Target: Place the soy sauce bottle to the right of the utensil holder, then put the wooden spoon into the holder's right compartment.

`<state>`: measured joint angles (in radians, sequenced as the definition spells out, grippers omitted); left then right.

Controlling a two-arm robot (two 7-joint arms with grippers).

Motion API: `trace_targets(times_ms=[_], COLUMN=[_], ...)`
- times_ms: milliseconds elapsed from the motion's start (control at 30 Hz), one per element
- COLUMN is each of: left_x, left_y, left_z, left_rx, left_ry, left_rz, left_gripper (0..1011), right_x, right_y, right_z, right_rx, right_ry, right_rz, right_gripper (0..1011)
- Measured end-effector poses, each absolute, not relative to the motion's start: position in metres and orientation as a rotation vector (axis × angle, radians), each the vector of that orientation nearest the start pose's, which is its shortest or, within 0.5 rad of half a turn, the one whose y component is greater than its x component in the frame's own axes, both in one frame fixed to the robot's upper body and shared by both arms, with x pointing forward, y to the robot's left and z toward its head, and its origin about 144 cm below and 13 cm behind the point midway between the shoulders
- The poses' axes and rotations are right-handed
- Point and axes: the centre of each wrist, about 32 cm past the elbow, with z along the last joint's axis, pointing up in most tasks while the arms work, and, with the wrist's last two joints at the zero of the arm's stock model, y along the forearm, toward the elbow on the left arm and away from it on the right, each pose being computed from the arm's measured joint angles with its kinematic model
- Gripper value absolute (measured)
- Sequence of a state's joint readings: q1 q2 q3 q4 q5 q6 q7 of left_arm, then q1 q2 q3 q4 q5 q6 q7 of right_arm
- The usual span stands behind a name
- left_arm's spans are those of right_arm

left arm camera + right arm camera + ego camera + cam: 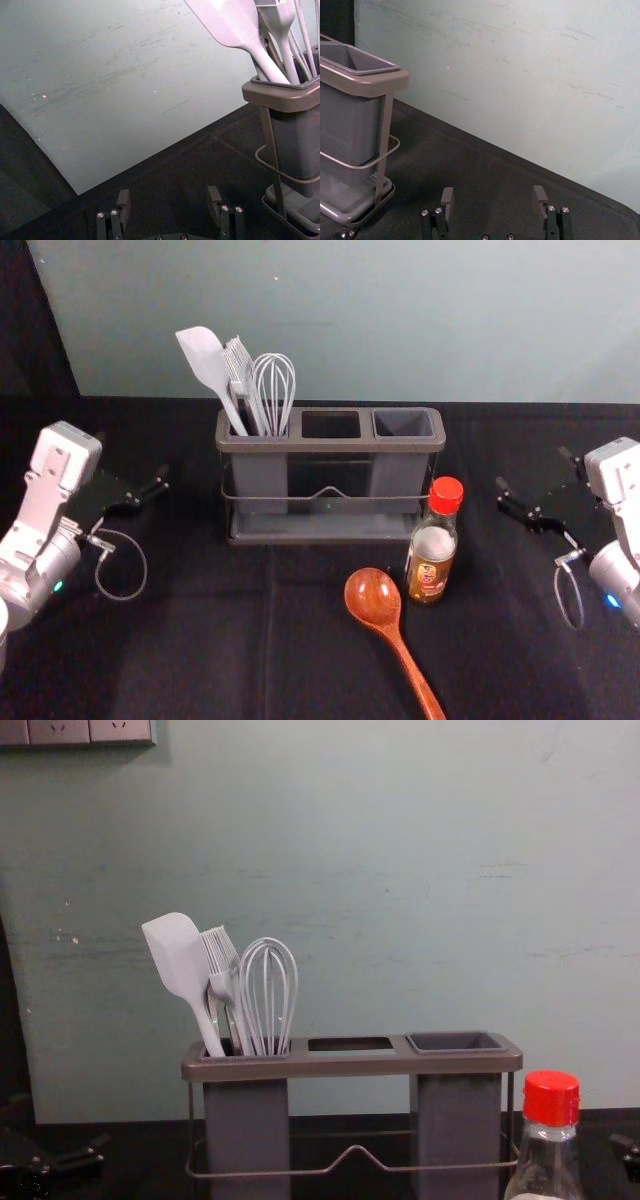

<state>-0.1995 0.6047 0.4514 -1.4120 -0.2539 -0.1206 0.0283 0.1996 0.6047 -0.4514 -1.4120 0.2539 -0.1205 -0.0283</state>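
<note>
Pale green wall (420,320) behind, one black-covered table (200,640) below. Leftmost, the left gripper (134,456) is beside the holder's left end, jaws wide apart. One utensil holder (330,445) has three openings; the left one bears one spatula (207,358), one brush (238,365) and one whisk (268,970) — a darker piece among them is hard to make out. One wooden spoon (373,598) lies in front, its handle end cut off. Beside it stands one soy sauce bottle (431,560), near the holder's right front corner — base cut off in the chest view. Rightmost, the right gripper (532,468) has wide jaws.
</note>
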Motion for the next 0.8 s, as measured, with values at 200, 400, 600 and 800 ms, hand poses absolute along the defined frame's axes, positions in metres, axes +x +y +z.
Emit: trace_targets(times_ms=[200, 400, 600, 800], left_x=[0.4886, 0.4886, 0.4886, 0.4886], left_y=[0.3097, 0.3097, 0.3096, 0.3097], left_z=[1.1398, 1.1398, 1.1398, 1.1398], left_rx=[0.304, 0.304, 0.304, 0.304], left_ry=[-0.285, -0.285, -0.285, -0.285], left_rz=[1.248, 1.248, 1.248, 1.248], left_gripper=[1005, 1005, 1005, 1005], right_x=[0.4886, 0.4886, 0.4886, 0.4886], right_y=[-0.3096, -0.3096, -0.3096, -0.3096], right_z=[1.1398, 1.1398, 1.1398, 1.1398], right_rx=[-0.304, -0.304, -0.304, -0.304], right_ry=[-0.285, -0.285, -0.285, -0.285], right_rz=[-1.248, -1.248, -1.248, -1.248], right_gripper=[1003, 1003, 1003, 1003])
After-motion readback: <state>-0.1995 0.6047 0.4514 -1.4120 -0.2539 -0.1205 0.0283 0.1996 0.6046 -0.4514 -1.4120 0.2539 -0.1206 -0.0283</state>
